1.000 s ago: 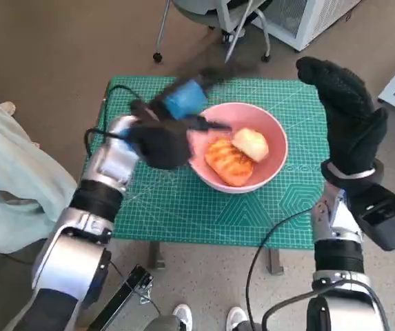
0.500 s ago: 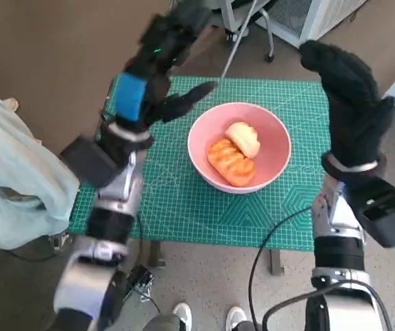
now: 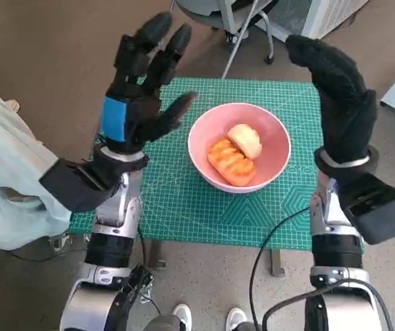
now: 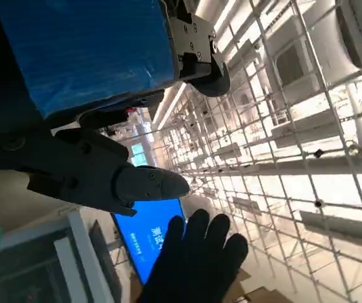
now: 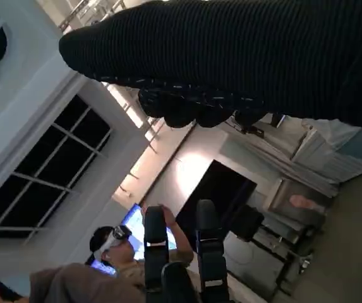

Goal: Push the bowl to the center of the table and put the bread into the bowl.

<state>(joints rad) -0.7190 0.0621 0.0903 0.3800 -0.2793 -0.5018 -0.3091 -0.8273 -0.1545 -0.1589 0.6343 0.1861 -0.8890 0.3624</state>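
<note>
1. We've got the pink bowl [image 3: 239, 145] sitting pretty much in the middle of the green cutting mat [image 3: 183, 207] that covers the table, maybe a touch toward the right.
2. Inside the bowl there are two pieces of bread: a golden, ridged one [image 3: 229, 161] on the near-left side and a paler round roll [image 3: 245, 140] on the far-right side. They're touching each other, and both sit fully below the rim.
3. Our left hand [image 3: 140, 96] is raised above the left part of the table, fingers spread apart and pointing away from us, holding nothing. It's clear of the bowl, just left of it.
4. Our right hand [image 3: 338, 103] is up too, over the right edge of the mat, fingers close to each other and gently curled, nothing in it.
5. In the left wrist view we see the gloved right hand [image 4: 196, 262] against a bright ceiling grid; nothing between the left fingers [image 4: 143, 184] there either.
6. The right wrist view shows a person [image 5: 114, 259] wearing a headset, far off.
</note>
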